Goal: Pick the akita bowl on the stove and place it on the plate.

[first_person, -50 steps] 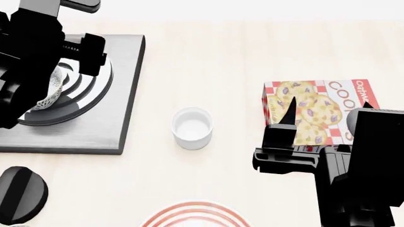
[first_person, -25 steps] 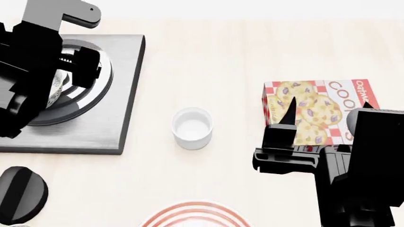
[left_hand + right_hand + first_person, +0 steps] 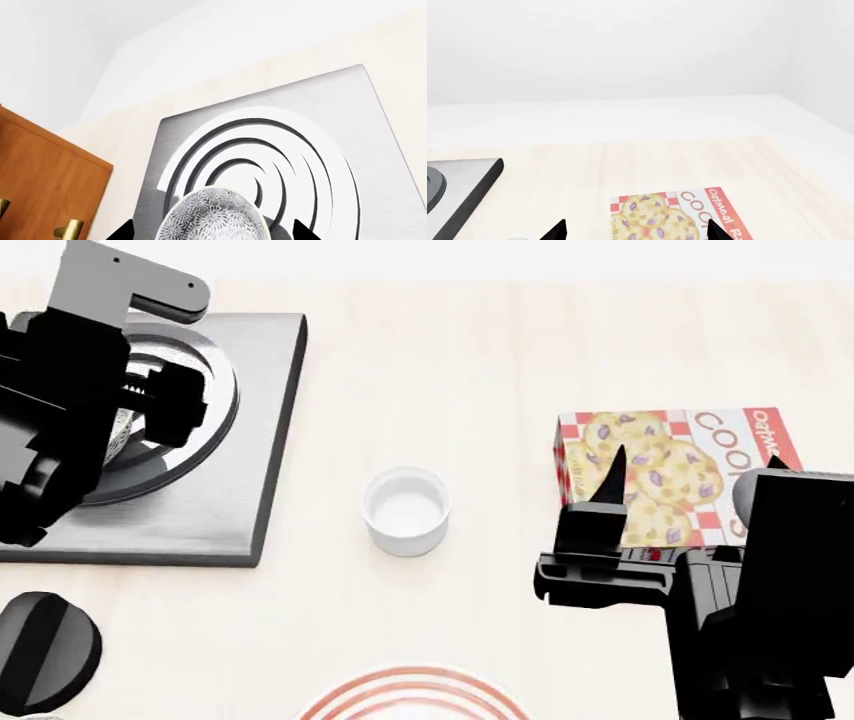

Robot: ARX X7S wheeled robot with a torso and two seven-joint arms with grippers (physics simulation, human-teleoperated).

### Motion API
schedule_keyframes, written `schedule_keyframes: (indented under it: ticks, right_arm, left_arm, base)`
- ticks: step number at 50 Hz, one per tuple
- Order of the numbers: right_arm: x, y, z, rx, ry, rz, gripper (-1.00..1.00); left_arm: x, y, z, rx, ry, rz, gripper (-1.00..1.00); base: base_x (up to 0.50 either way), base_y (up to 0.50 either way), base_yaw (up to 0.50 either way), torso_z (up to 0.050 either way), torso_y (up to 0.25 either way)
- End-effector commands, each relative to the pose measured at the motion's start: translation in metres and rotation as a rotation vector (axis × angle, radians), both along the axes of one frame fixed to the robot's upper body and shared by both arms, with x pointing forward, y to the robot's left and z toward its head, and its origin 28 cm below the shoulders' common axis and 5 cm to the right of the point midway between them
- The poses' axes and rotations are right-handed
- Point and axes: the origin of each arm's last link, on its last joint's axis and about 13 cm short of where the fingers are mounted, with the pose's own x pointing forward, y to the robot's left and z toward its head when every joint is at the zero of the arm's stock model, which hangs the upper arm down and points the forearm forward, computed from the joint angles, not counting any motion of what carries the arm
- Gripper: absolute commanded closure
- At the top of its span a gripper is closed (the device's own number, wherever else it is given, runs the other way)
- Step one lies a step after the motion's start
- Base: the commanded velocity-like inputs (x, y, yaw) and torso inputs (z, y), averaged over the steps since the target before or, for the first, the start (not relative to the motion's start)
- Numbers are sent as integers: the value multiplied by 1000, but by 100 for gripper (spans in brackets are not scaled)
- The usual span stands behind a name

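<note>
The akita bowl (image 3: pixel 213 217), white with a dense grey-black pattern, sits on the stove (image 3: pixel 373 130) over its ring grooves. My left gripper (image 3: pixel 212 234) is open, one dark fingertip on each side of the bowl with a gap on both sides. In the head view my left arm covers the bowl except a sliver (image 3: pixel 120 432) on the stove (image 3: pixel 254 460). The plate (image 3: pixel 400 690), white with red rings, shows only its far rim at the near edge. My right gripper (image 3: pixel 694 462) is open over the cookie box, holding nothing.
A plain white cup (image 3: pixel 406 510) stands between stove and cookie box (image 3: pixel 694 455). A round black knob (image 3: pixel 43 650) lies near the stove's front corner. A wooden cabinet with brass handles (image 3: pixel 40 185) stands beside the counter.
My left arm has shifted toward the front of the stove and now hides more of the bowl. The right arm, cup and box have not moved.
</note>
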Motion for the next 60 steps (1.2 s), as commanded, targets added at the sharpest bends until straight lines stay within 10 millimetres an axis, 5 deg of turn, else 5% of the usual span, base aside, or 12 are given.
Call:
schedule_keyframes:
  ticks: [1,60]
  right_arm:
    - [0,-1,0,21,-6,-8,-100]
    - [0,-1,0,21,-6,-8,-100]
  left_arm:
    - [-1,-6,-5,-29,32,-25,-100]
    - [-3,0,-27,-37,92,-12,-100]
  base:
    - [0,0,0,0,0]
    - [0,0,0,0,0]
